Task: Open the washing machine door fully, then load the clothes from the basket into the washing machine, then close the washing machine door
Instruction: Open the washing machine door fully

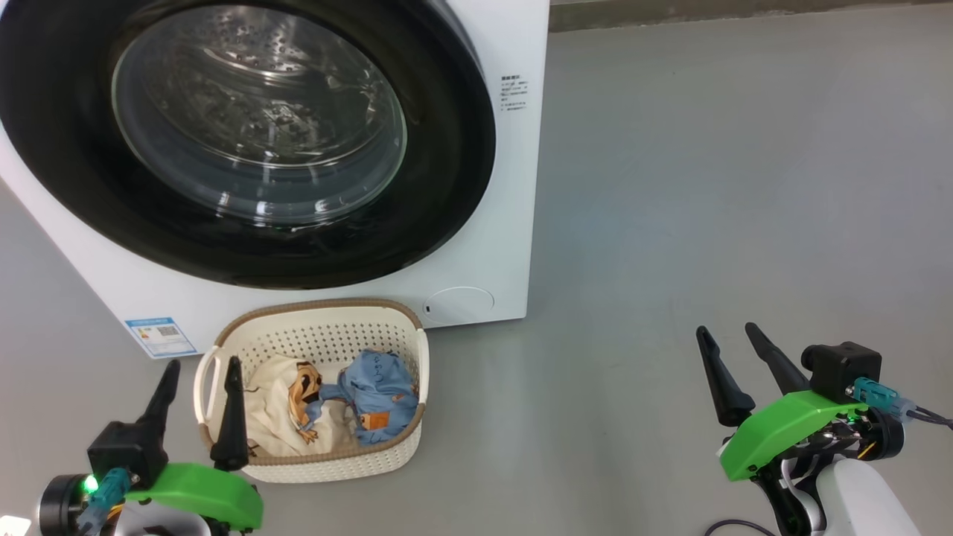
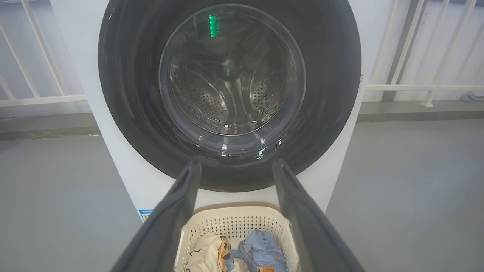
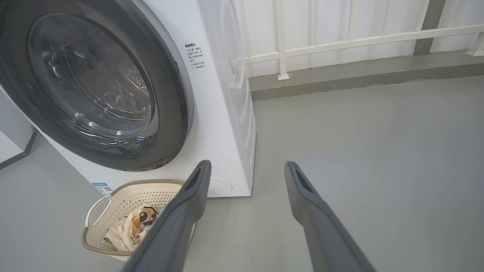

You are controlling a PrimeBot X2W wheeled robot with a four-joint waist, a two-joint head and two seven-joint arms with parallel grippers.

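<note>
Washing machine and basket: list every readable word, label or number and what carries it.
Dark print block, big white front-loading washing machine, right of its black-rimmed round door: too small to read.
Blue label sticker, its lower left corner: too small.
Letters on light blue garment in cream perforated plastic basket: blurred.

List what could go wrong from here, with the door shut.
1. No handle shows on the glossy rim of the door, so a tool may slip while pulling it.
2. The basket sits close in front of the machine, below the door; an arm reaching in could knock it aside.
3. The clothes lie overlapping; one grab by the left tool, open beside the basket, may lift both or drop one.
</note>
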